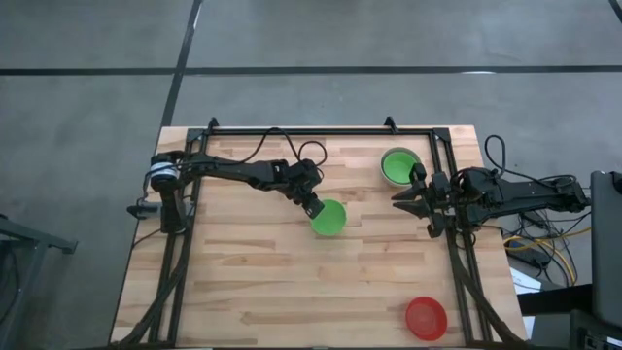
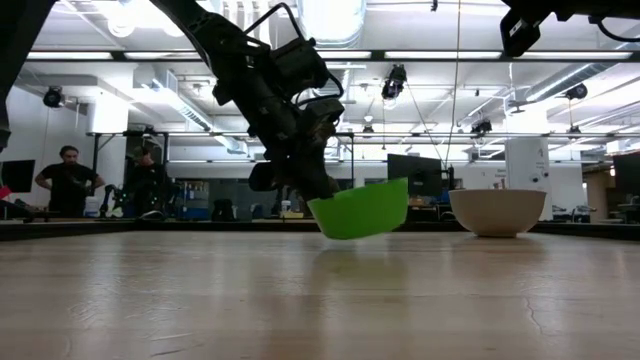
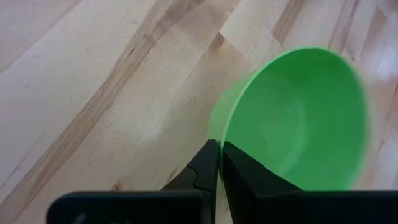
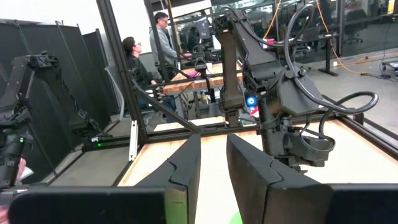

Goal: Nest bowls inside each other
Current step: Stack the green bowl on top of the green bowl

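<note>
My left gripper [image 1: 313, 207] is shut on a bright green bowl [image 1: 330, 219] near the table's middle. In the low view this bowl [image 2: 362, 210] is tilted, its base close over the wood. A second green bowl [image 1: 398, 165] sits nested inside a pale bowl [image 2: 497, 212] at the far right. A red bowl [image 1: 426, 318] rests on its base near the front right corner. My right gripper [image 1: 401, 197] hovers open and holds nothing, just on the near side of the nested pair. My left gripper pinches the green bowl's rim [image 3: 225, 127] on the side facing the table's left, one finger [image 3: 245, 171] inside the bowl and one outside. The fingers slant down from the left. The bowl hangs tilted, its free rim higher; whether its base touches the table, I cannot tell.
A black frame [image 1: 321, 129] runs along the table's far edge and down both sides. Cables [image 1: 539, 243] lie off the right edge. People [image 2: 68, 180] stand in the room beyond the table. Bare wood lies between the held bowl and the red bowl.
</note>
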Motion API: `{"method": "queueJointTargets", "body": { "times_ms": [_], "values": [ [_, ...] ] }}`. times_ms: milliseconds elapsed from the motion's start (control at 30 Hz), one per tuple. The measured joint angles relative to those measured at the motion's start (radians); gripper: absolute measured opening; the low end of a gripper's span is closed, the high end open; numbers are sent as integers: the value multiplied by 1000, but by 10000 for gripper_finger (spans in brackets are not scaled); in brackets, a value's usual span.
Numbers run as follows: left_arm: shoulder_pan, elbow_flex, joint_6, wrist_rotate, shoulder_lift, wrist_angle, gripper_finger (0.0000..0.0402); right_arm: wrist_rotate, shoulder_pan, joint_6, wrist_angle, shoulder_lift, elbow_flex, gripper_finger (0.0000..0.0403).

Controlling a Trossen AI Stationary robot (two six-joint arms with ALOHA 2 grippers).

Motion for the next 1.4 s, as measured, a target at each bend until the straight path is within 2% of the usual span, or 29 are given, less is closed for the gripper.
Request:
{"method": "queueJointTargets", "body": {
  "times_ms": [300,567,800,933,1133,1300,1400],
  "values": [
    [0,0,0,8,0,9,58,0,0,0,0,0,0,79],
    [2,0,22,8,0,26,58,0,0,0,0,0,0,68],
    [3,13,48,12,-10,35,58,0,0,0,0,0,0,76],
    [2,23,90,3,-53,35,58,0,0,0,0,0,0,80],
    [-13,12,137,-67,-156,58,58,0,0,0,0,0,0,78],
    [-42,-22,193,-108,-216,67,53,0,0,0,0,0,0,70],
    [-56,-71,193,-123,-248,133,46,0,0,0,0,0,0,68]
  ]
}}
